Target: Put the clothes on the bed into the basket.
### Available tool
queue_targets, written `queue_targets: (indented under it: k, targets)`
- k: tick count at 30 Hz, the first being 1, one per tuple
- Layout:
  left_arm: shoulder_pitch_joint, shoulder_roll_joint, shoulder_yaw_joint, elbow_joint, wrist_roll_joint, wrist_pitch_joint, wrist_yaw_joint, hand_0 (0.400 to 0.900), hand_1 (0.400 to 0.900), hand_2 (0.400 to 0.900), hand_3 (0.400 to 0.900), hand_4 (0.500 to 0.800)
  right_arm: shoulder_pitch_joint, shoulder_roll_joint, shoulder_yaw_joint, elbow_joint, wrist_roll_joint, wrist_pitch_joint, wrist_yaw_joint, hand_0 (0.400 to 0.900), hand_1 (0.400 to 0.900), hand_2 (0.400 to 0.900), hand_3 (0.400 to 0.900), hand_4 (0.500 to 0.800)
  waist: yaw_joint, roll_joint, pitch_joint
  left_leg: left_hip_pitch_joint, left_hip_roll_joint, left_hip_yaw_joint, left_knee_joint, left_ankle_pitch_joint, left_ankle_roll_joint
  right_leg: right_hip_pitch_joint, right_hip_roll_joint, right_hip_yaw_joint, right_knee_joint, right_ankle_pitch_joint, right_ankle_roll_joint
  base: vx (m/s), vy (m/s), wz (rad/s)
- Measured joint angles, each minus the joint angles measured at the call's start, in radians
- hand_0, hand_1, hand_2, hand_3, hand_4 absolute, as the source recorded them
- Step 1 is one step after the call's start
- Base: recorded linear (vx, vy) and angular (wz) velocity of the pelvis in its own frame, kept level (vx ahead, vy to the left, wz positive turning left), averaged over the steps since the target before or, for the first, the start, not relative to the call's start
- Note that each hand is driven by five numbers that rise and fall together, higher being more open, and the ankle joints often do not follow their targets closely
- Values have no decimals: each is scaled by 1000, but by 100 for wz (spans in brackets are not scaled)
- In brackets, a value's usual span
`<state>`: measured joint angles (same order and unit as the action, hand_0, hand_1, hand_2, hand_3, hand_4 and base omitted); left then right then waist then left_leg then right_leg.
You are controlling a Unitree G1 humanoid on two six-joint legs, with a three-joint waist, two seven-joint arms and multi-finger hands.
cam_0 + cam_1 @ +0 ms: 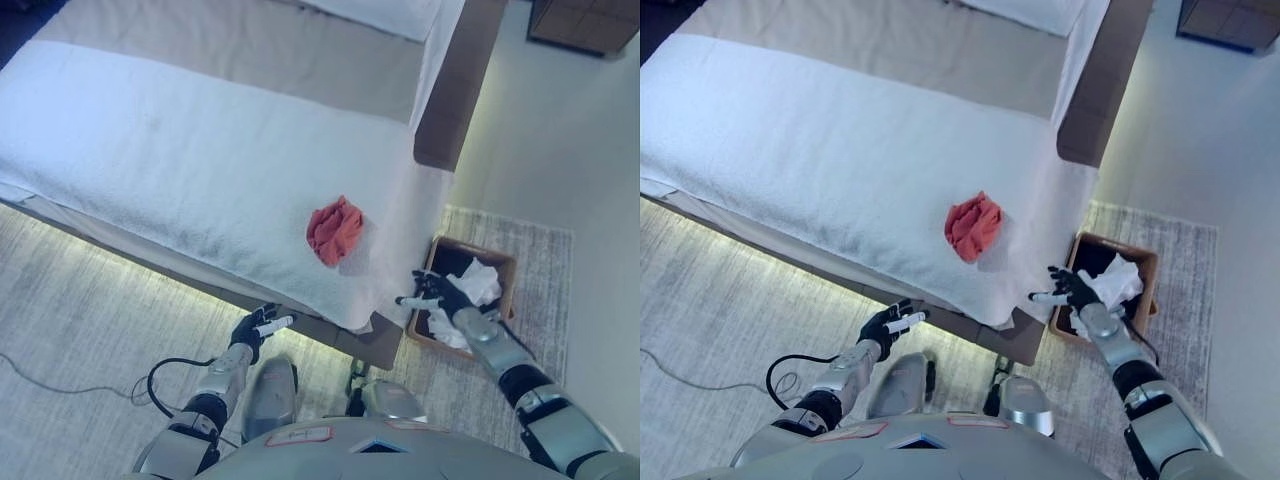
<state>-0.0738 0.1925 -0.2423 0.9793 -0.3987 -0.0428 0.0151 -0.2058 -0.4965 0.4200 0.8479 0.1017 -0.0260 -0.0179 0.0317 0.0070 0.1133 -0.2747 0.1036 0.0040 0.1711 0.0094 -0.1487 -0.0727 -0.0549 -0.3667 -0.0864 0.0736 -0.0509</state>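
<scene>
A crumpled red-orange cloth lies on the white bed cover near the bed's right front corner. A brown basket stands on the floor beside that corner, with white clothes in it. My right hand hovers open at the basket's left rim, fingers spread toward the bed, holding nothing. Low by the bed's front edge, my left hand is open and empty, well short of the red cloth.
The bed's brown frame runs along its right side, and a white pillow lies at the far end. A patterned rug lies under the basket. A dark wooden cabinet stands at the top right.
</scene>
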Motion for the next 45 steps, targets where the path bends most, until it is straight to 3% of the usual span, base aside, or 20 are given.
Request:
queue_targets:
  k: [2,3,6,7,9,12,16,19,26,35,37,38,39,40,45]
  targets:
    - [4,4,0,4,-1,1,10,900,900,900,900,800,-29,-12,11,-4,-31,1,-22,900,900,900,900,800,-2,15,15,15,37,17,-149,47,-20,2,19,-9,1,1,2,61,109,-1]
    - [-6,0,-1,5,-1,2,21,900,900,900,900,800,-47,-30,13,-30,-63,2,-44,900,900,900,900,800,-13,29,33,-1,66,57,-202,69,-33,-2,25,-20,0,0,1,77,107,-36]
    - [-5,-7,-1,-2,-2,2,25,900,900,900,900,800,-117,-58,40,-92,-148,12,-67,900,900,900,900,800,-24,57,75,9,87,111,-246,88,-10,-28,43,17,1,1,7,-19,141,-46]
    - [-13,-14,-1,-7,-2,0,30,900,900,900,900,800,-157,-64,45,-104,-172,10,-73,900,900,900,900,800,-27,77,88,16,83,111,-251,99,5,-54,51,36,1,8,17,43,137,-24]
    - [-49,-13,-11,-8,-2,1,39,900,900,900,900,800,-229,-69,57,-98,-194,12,-85,900,900,900,900,800,-11,93,117,-16,69,91,-252,203,44,-99,52,71,1,26,43,54,128,-19]
    - [-102,5,-11,-61,-10,-11,64,900,900,900,900,800,-285,-67,93,-94,-195,20,-91,900,900,900,900,800,6,80,141,-48,16,109,-253,210,65,-135,-4,88,1,30,77,23,118,-22]
    - [-150,48,-16,-103,-10,-39,100,900,900,900,900,800,-405,-33,134,-88,-195,19,-109,900,900,900,900,800,32,79,165,-112,-17,127,-253,212,87,-208,-38,107,1,44,104,-4,68,-9]
    - [-174,69,-17,-103,-11,-41,114,900,900,900,900,800,-490,-28,161,-61,-188,18,-119,900,900,900,900,800,44,66,197,-141,-25,128,-252,217,94,-235,-45,109,1,52,108,-1,5,7]
    - [-194,64,-58,-102,-40,-41,130,900,900,900,900,800,-577,-25,163,-54,-125,17,-151,900,900,900,900,800,51,6,254,-179,-24,113,-250,223,102,-266,-40,97,1,52,108,-11,1,11]
    - [-239,63,-74,-100,-51,-48,151,900,900,900,900,800,-692,-9,174,37,-48,17,-183,900,900,900,900,800,52,2,264,-254,-12,86,-224,224,103,-315,-24,76,1,52,108,15,-9,8]
    - [-240,63,-81,-100,-51,-48,151,900,900,900,900,800,-696,-9,176,37,-29,17,-185,841,841,841,841,765,52,2,264,-259,-9,85,-222,224,102,-319,-22,76,1,52,108,28,-4,5]
    - [-240,63,-85,-100,-51,-48,151,900,900,900,900,800,-696,-7,178,37,-18,17,-186,753,753,753,753,712,52,2,264,-259,-8,83,-222,224,102,-318,-20,74,1,52,108,25,-3,4]
    - [-240,63,-87,-100,-51,-48,151,900,900,900,900,800,-696,-6,178,37,-13,17,-186,645,645,645,645,647,52,2,264,-260,-7,83,-222,224,102,-318,-19,74,1,52,108,0,0,0]
    - [-240,63,-87,-100,-51,-48,151,900,900,900,900,800,-696,-4,186,37,-11,17,-187,400,400,400,400,500,52,2,264,-261,-6,81,-222,225,101,-319,-18,72,1,51,108,19,-11,5]
    - [-241,64,-88,-99,-51,-48,152,900,900,900,900,800,-705,4,185,36,-4,17,-191,400,400,400,400,500,53,2,264,-266,-2,68,-222,230,93,-319,-10,61,1,51,108,13,-6,4]
